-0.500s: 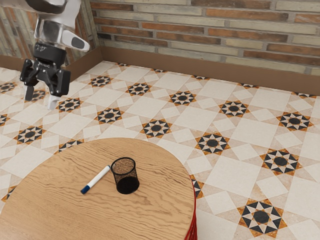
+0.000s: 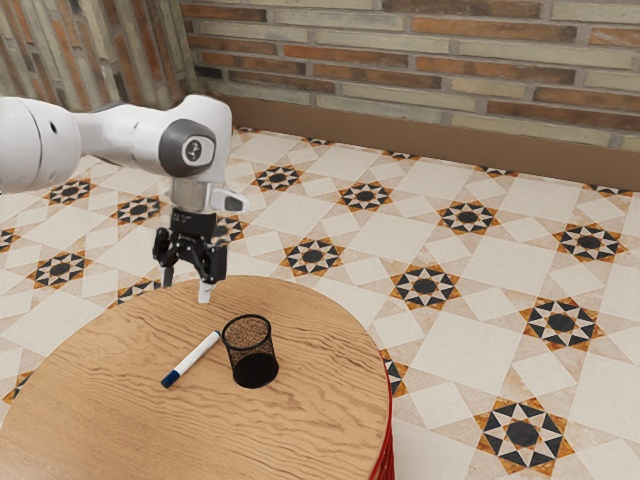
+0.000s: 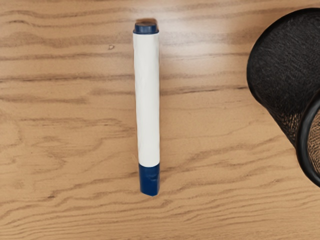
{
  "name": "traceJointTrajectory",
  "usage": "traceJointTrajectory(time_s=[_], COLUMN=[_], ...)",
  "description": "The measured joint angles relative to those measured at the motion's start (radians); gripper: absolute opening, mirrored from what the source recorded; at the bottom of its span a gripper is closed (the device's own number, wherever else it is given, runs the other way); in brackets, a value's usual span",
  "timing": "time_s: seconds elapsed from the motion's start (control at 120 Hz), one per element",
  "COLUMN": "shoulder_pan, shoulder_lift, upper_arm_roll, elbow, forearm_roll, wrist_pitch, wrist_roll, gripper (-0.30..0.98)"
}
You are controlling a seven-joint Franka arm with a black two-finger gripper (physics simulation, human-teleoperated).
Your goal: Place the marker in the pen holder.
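Marker [image 2: 192, 358], white with blue ends, lies flat on the table [image 2: 310, 435], just beside the upright black mesh pen holder [image 2: 251, 352]. Above the table, the gripper [image 2: 186, 286] hangs released, fingers apart.

Brick [image 2: 460, 60] lines the wall; a brown skirting [image 2: 420, 135] runs below. Pale floor [image 2: 500, 270] bears dark star patterns; the table [image 2: 120, 420] is round, wood-grained.

Pen holder [image 3: 282, 62] cut off at the wrist view's edge, table [image 2: 100, 430] and arm [image 2: 35, 145] cropped in the exterior view
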Motion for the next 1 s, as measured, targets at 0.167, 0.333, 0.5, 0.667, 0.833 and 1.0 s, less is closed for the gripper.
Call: traceJointTrajectory(time_s=[0.167,0.333,0.5,0.667,0.833,1.0], shoulder_pan=[-0.006,-0.033,-0.044,-0.044,-0.055,-0.056], shoulder_lift=[-0.033,-0.115,-0.128,-0.129,-0.138,-0.152], upper_arm_roll=[0.033,0.056,0.060,0.081,0.085,0.099], elbow=[-0.213,-0.448,-0.519,-0.559,-0.581,-0.612], forearm_roll=[0.018,0.044,0.076,0.092,0.093,0.070], wrist_pitch=[0.158,0.355,0.514,0.608,0.648,0.661], wrist_roll=[0.002,0.007,0.015,0.022,0.025,0.022], gripper=[0.69,0.69,0.69,0.69,0.68,0.66])
